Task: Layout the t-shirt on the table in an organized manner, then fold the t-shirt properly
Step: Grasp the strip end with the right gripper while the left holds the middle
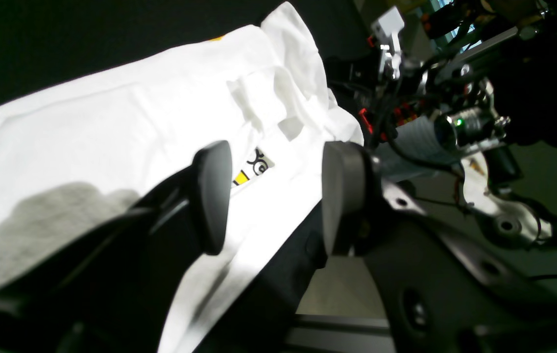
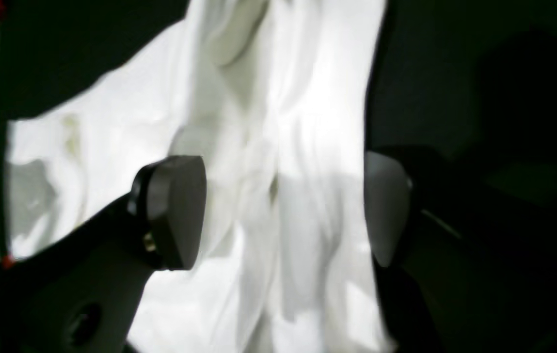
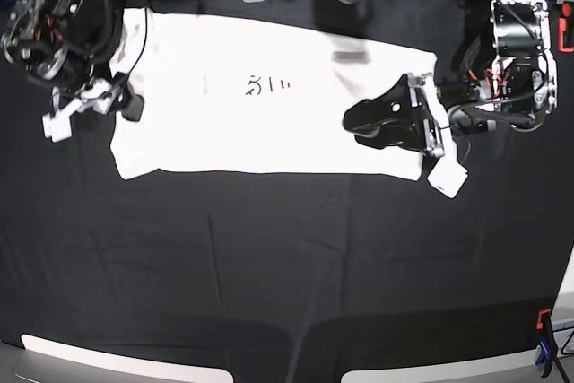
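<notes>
White t-shirt (image 3: 269, 105) below open left claw (image 1: 271, 196) pads.

You've got the table (image 3: 269, 257), black cloth w/ faint creases, and the white t-shirt (image 3: 269, 123) lying spread flat across its far half, a small clamp (image 3: 543, 347) at the corner.

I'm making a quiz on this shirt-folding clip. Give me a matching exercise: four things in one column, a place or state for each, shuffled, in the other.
1. t-shirt
2. table
3. left gripper
4. right gripper

A. open, at the shirt's edge on the base view's left
B. black, under everything
C. white, spread out flat
D. open, over the shirt's end on the base view's right

Pairs: 1-C, 2-B, 3-D, 4-A
</notes>
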Motion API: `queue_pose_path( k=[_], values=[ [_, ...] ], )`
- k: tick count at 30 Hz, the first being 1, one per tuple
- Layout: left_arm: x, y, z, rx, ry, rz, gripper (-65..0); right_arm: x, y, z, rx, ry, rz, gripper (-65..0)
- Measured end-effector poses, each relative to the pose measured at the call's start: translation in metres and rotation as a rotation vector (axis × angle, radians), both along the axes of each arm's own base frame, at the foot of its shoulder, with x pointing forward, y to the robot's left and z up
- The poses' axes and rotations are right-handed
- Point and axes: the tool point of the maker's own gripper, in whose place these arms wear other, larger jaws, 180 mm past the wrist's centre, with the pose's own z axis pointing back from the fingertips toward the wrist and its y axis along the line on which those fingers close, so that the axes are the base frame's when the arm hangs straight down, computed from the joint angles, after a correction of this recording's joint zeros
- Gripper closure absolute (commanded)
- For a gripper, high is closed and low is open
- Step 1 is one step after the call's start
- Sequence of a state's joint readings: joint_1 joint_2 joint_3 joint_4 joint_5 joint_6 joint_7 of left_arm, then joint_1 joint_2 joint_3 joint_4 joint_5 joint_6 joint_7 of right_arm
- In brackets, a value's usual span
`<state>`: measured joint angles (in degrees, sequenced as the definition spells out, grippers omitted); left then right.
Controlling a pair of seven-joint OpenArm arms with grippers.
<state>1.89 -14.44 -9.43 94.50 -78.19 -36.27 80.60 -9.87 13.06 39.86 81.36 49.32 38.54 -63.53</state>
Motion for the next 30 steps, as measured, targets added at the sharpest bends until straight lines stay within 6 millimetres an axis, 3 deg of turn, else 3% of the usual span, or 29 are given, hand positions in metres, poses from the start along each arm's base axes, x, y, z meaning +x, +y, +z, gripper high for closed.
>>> queue_pose_path(
  k=[5,9,19,26,28,30],
  values=[
    [0.0,0.0,0.0,0.0,0.0,0.0,-27.6,-0.03,0.008,-0.002,0.099,-0.001,-0.011,-46.8],
    [0.0,0.0,0.0,0.0,0.0,0.0,-27.6,-0.038,0.011,-0.002,0.127,-0.007,-0.013,-46.8],
    [0.0,0.0,0.0,0.0,0.0,0.0,-27.6,-0.035,0.013,0.002,0.149,-0.023,-0.013,-46.7],
    [0.0,0.0,0.0,0.0,0.0,0.0,-27.6,-0.017,0.022,0.007,0.165,-0.053,-0.008,-46.0],
    [0.0,0.0,0.0,0.001,0.0,0.0,-27.6,-0.015,0.027,0.006,0.179,-0.056,-0.009,-40.4],
    [0.0,0.0,0.0,0.0,0.0,0.0,-27.6,-0.018,0.028,0.002,0.169,-0.037,-0.005,-28.8]
  ],
)
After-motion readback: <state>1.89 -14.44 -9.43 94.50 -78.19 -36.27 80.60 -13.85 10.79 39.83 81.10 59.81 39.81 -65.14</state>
